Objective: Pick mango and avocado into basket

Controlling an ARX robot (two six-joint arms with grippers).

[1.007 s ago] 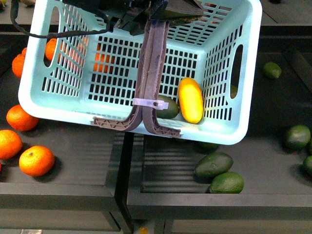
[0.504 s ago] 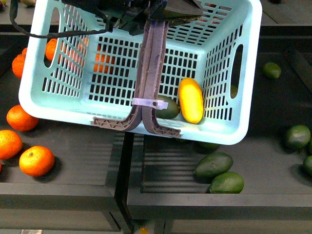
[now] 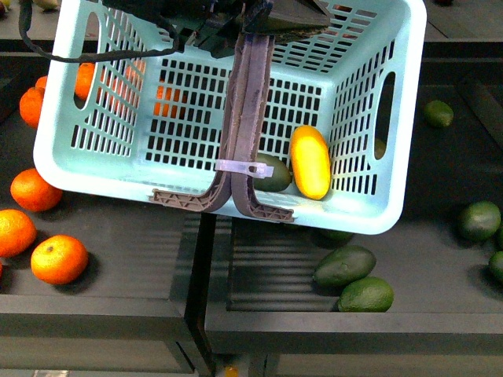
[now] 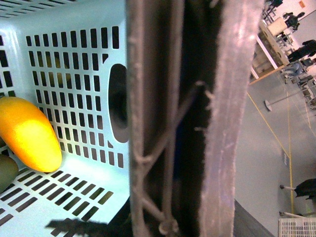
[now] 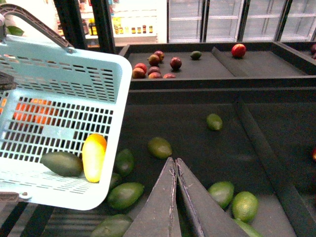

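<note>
Teal basket holds mango and avocado; task seemingly done; left gripper clamps handles; right gripper closed, empty.

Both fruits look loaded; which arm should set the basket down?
Left: it grips the handles of the basket holding mango and avocado. The right gripper is shut, empty, apart.
</note>
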